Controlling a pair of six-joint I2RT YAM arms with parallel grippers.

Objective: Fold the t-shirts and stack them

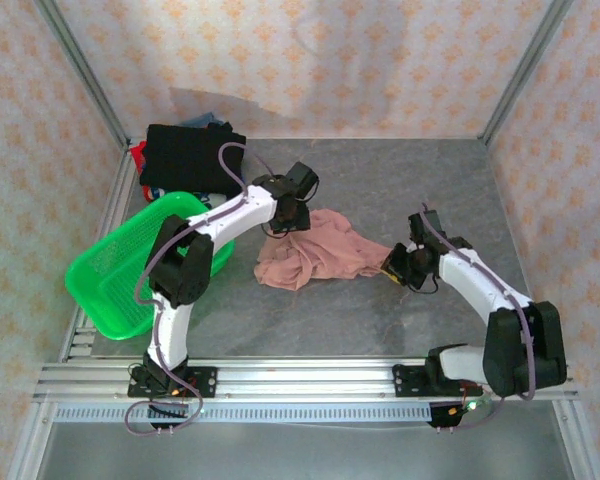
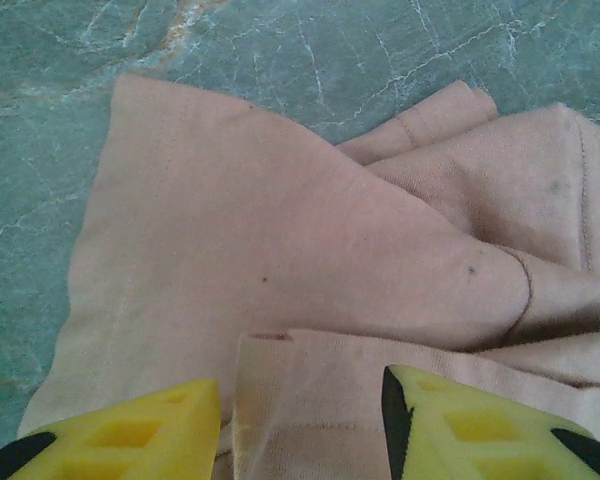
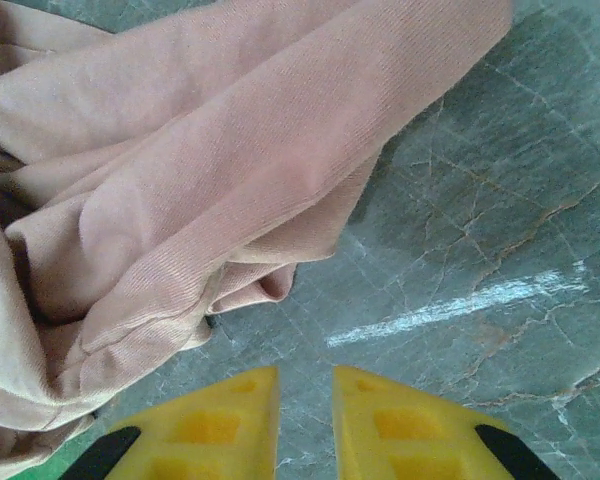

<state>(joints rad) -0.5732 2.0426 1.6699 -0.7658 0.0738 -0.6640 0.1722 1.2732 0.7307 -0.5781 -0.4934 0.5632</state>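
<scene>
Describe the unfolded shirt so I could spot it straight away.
Look at the middle of the grey table, just right of the green basket. The pink shirt lies there in a crumpled heap. It is pale, loose and wrinkled, unlike the black shirt lying folded flat in the far left corner.

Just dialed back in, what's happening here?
Both arms are working on the pink t-shirt, which lies crumpled, not yet folded. The left gripper stands open with a fold of the cloth between the jaws. The right gripper sits at the shirt's other edge, jaws barely apart over bare table, holding nothing. A folded black shirt waits in the far left corner.
</scene>
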